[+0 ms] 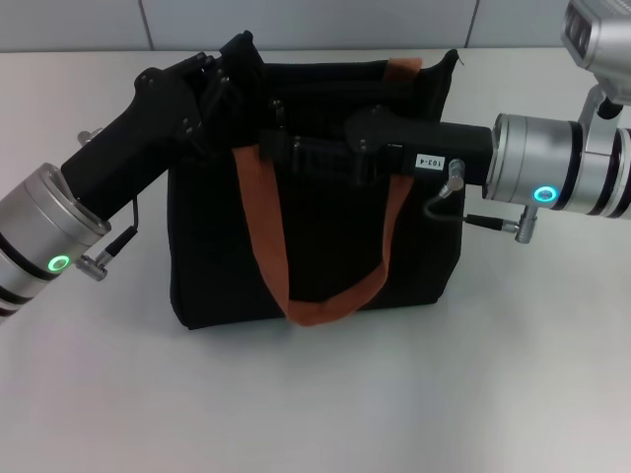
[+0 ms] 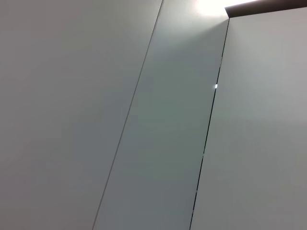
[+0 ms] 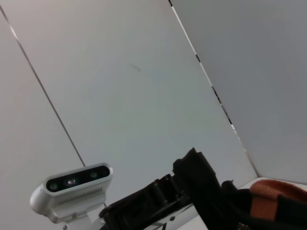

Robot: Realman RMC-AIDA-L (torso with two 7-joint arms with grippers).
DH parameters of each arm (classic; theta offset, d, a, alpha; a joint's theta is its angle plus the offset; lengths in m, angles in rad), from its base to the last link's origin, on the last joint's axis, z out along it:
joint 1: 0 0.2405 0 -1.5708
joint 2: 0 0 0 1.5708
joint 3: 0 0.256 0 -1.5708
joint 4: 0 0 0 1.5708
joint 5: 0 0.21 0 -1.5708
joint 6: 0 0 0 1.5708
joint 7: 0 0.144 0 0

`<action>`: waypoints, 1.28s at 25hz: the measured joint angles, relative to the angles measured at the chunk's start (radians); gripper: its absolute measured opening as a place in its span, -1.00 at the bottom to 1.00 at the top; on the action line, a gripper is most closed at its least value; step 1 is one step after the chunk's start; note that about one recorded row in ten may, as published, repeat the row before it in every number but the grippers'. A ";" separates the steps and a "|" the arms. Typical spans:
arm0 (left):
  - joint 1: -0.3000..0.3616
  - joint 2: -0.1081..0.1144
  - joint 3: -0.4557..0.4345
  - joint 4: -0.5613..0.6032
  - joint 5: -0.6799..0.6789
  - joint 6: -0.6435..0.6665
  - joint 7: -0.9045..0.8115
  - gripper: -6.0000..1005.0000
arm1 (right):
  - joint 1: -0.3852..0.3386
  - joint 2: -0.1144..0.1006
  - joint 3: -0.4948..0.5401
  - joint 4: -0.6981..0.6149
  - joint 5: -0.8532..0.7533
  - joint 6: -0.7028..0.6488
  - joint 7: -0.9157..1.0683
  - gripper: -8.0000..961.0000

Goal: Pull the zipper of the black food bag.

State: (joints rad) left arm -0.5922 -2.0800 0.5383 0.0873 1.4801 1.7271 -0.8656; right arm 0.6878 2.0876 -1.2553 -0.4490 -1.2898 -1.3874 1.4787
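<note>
Reaching across black food bag (image 1: pixel 315 246), right end effector (image 1: pixel 281 146), left end effector (image 1: pixel 232 84)

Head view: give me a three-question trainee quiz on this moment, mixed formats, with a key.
1. True or false: the black food bag stands upright on the table.
2. Which colour is the front handle? A) blue B) rust-orange C) white
3. Fill in: the left end effector is at the bag's top ____ corner, as the robot sees it; the right end effector lies across the upper front.

Key: 1 true; 2 B; 3 left.
</note>
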 joint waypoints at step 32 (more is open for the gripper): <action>-0.007 0.000 -0.011 -0.009 0.000 -0.001 0.007 -0.90 | 0.016 -0.002 -0.031 -0.016 -0.009 0.041 0.066 -0.59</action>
State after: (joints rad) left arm -0.5993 -2.0801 0.5276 0.0782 1.4805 1.7260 -0.8582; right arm 0.7038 2.0858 -1.2860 -0.4650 -1.2986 -1.3468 1.5445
